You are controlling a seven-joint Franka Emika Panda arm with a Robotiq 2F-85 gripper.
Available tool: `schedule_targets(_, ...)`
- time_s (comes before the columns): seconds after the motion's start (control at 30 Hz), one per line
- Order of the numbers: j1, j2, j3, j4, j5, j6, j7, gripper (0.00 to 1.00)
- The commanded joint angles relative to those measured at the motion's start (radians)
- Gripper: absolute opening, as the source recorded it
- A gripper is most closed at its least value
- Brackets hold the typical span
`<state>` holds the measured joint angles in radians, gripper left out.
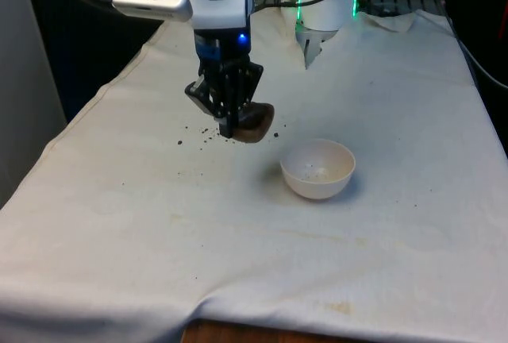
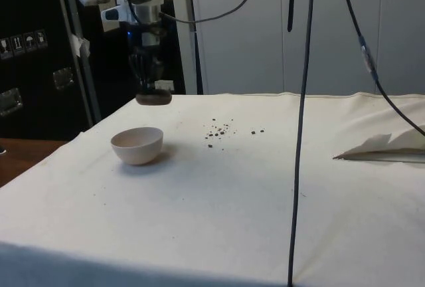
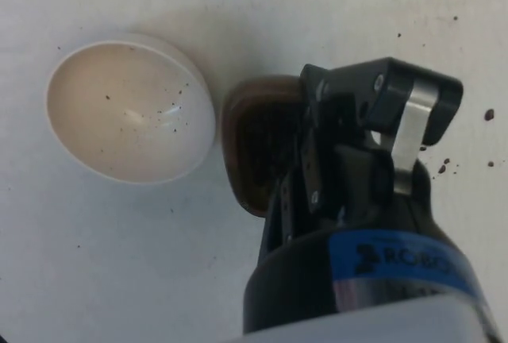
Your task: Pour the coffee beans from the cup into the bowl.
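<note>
One brown cup (image 1: 255, 123) is clamped by the gripper (image 1: 230, 121), held above the cloth beside the white bowl (image 1: 318, 169); scattered beans (image 2: 219, 129) lie nearby; centre the rim over the bowl before tilting.

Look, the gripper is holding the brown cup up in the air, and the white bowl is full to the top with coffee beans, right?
Not quite. The gripper does hold the brown cup up in the air, but the white bowl is not full: the wrist view shows just a few dark specks inside it. Some beans lie scattered on the cloth instead, as the side view shows.
</note>
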<state>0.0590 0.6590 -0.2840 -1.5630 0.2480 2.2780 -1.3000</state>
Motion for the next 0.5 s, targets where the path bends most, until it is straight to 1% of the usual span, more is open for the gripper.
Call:
schedule_targets(0.0,0.008,0.003,-0.008,0.000,-0.006,0.012,0.016,0.00)
schedule_targets(0.03,0.008,0.004,-0.008,0.001,-0.007,0.013,0.022,0.00)
schedule_targets(0.07,0.001,0.000,0.000,0.000,-0.001,0.002,0.012,0.00)
schedule_targets(0.1,0.008,0.004,-0.008,0.001,-0.008,0.014,0.028,0.00)
schedule_targets(0.17,0.010,0.005,-0.009,0.003,-0.012,0.018,0.048,0.00)
schedule_targets(0.37,0.012,0.003,-0.010,0.008,-0.034,0.018,0.089,0.00)
schedule_targets(0.4,0.013,0.003,-0.010,0.011,-0.044,0.016,0.103,0.00)
schedule_targets(0.43,0.005,0.000,0.000,0.008,-0.034,0.014,0.089,0.00)
schedule_targets(0.47,0.012,0.003,-0.009,0.013,-0.049,0.015,0.110,0.00)
